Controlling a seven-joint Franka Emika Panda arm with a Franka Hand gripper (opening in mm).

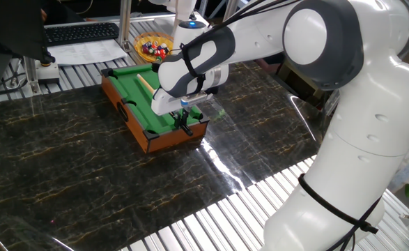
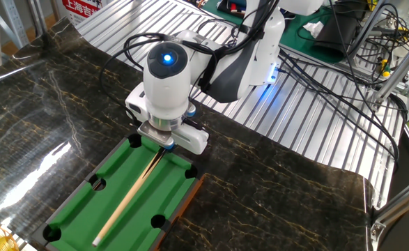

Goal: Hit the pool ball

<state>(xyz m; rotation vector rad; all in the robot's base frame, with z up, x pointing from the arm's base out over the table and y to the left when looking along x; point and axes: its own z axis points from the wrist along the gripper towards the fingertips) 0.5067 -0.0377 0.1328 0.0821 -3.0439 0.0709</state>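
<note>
A miniature pool table [image 1: 159, 141] with green felt [image 2: 164, 197] and a wooden frame sits on the dark marble top. A long thin wooden cue stick [image 2: 129, 196] lies lengthwise on the felt. Its far part also shows in the one fixed view as the cue stick [image 1: 146, 79]. My gripper [image 1: 184, 123] hangs over the table's near short end, and the cue's end runs in between its black fingers. From the other side the gripper [image 2: 162, 144] is mostly covered by the white hand. No pool ball shows on the felt; it is hidden or out of view.
A yellow bowl [image 1: 153, 47] of red, yellow and dark balls stands behind the pool table. A keyboard [image 1: 82, 31] and papers [image 1: 86, 51] lie further back left. Cables [image 2: 315, 90] trail over the ribbed metal surface.
</note>
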